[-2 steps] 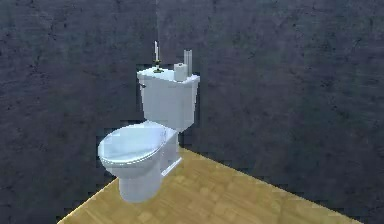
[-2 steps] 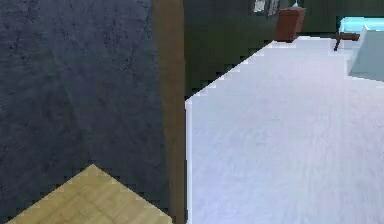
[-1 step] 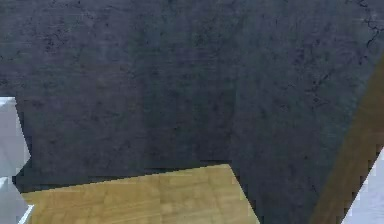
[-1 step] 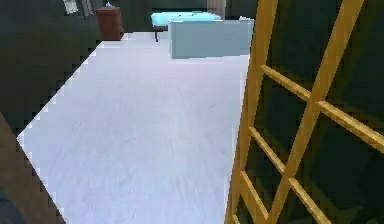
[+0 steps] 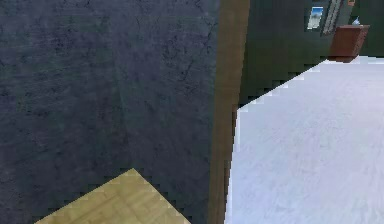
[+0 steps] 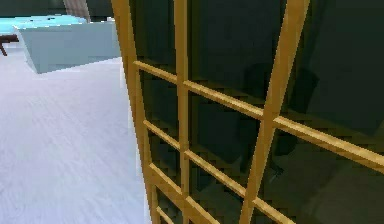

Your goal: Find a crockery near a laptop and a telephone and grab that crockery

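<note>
No crockery, laptop or telephone can be made out from here. In the forward view a dark blue-grey wall [image 5: 110, 90] stands close ahead on the left, ending at a tan wooden door edge [image 5: 228, 110]. Past that edge a pale grey floor [image 5: 310, 150] runs back toward a small reddish-brown cabinet [image 5: 349, 42] at the far right.
A tan wooden floor patch [image 5: 115, 205] lies at the bottom left of the forward view. In the arm side view a yellow-framed glass-paned door [image 6: 250, 110] stands very near, crossing the picture. A light turquoise block of furniture [image 6: 65, 42] sits at the far upper left on pale floor [image 6: 60, 140].
</note>
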### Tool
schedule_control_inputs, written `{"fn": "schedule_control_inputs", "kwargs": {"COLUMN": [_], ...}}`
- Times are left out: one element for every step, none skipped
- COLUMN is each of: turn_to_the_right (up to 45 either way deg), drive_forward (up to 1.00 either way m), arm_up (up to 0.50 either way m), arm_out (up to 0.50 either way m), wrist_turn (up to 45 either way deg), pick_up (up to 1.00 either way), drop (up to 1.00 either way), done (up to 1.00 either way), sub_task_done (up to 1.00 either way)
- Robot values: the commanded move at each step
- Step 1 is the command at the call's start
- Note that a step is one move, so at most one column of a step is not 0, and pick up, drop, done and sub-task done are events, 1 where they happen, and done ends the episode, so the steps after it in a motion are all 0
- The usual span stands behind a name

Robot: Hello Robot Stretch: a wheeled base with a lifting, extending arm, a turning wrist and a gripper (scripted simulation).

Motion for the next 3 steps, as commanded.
{"fn": "schedule_control_inputs", "kwargs": {"turn_to_the_right": [0.0, -45.0, -45.0], "drive_forward": [0.2, 0.0, 0.0], "arm_up": [0.0, 0.0, 0.0], "arm_out": [0.0, 0.0, 0.0], "wrist_turn": [0.0, 0.0, 0.0], "pick_up": [0.0, 0.0, 0.0], "drop": [0.0, 0.0, 0.0], "done": [0.0, 0.0, 0.0], "sub_task_done": [0.0, 0.0, 0.0]}}
